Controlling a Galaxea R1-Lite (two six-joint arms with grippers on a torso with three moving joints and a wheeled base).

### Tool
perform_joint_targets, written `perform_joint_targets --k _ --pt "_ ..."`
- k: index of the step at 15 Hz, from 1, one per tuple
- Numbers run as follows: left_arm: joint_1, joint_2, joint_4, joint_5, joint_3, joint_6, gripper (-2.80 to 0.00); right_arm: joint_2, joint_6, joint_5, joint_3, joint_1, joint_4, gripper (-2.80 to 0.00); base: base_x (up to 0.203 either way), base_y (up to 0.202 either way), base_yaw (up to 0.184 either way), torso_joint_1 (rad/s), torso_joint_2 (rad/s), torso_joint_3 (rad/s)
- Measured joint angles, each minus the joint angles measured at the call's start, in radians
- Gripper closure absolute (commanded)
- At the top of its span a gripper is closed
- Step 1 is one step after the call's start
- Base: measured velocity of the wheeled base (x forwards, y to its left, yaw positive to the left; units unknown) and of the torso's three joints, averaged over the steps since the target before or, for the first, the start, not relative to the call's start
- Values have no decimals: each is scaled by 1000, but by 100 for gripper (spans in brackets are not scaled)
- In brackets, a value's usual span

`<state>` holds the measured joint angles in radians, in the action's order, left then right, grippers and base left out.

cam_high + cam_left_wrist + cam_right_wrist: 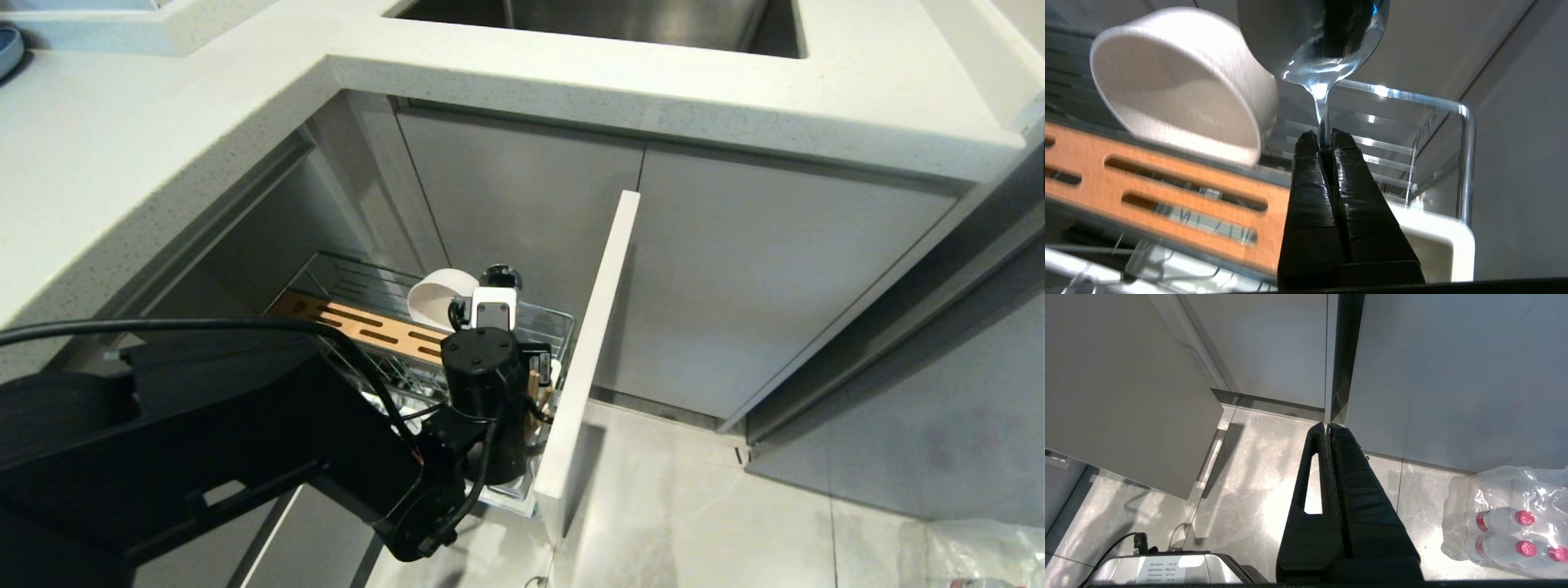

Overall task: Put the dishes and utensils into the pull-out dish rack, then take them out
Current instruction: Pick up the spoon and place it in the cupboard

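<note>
The spoon [1327, 36] is dark and shiny, with a thin handle; it stands with its round end up, over the wire dish rack [1466, 163]; the small white bowl [1180, 81] leans on its side in the rack, behind the wooden strip [1167, 179] with long slots.

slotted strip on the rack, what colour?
Light orange-brown bamboo strip, dark slots; clearest in the left wrist view.

A pull-out dish rack [424, 327] stands extended from the cabinet under the bench [163, 147], below and left of the sink [604, 20]. A bowl [441, 298] sits tilted in the rack behind the slotted strip [359, 325]. Just beside it, the left claw [1323, 143] holds a spoon [1327, 36] by its handle, above the utensil cup [1437, 241].
</note>
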<state>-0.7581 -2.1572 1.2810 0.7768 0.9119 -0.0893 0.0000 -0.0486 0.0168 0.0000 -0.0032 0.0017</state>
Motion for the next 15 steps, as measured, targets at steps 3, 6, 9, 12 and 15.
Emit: perform_joint_targets --k 3,6,9,12,15 --pt "-5 8 -4 11 -11 3 0 0 0 0 0 0 0 0 0 0 0 0 0 0" --pt "-10 15 -4 14 -20 6 0 0 0 0 0 0 0 0 0 0 0 0 0 0" --pt "-15 20 -46 26 -32 48 0 0 0 0 0 0 0 0 0 0 0 0 0 0" --pt "-19 28 -138 24 -35 107 0 0 0 0 0 0 0 0 0 0 0 0 0 0" --pt "-19 36 -193 23 -36 146 0 0 0 0 0 0 0 0 0 0 0 0 0 0"
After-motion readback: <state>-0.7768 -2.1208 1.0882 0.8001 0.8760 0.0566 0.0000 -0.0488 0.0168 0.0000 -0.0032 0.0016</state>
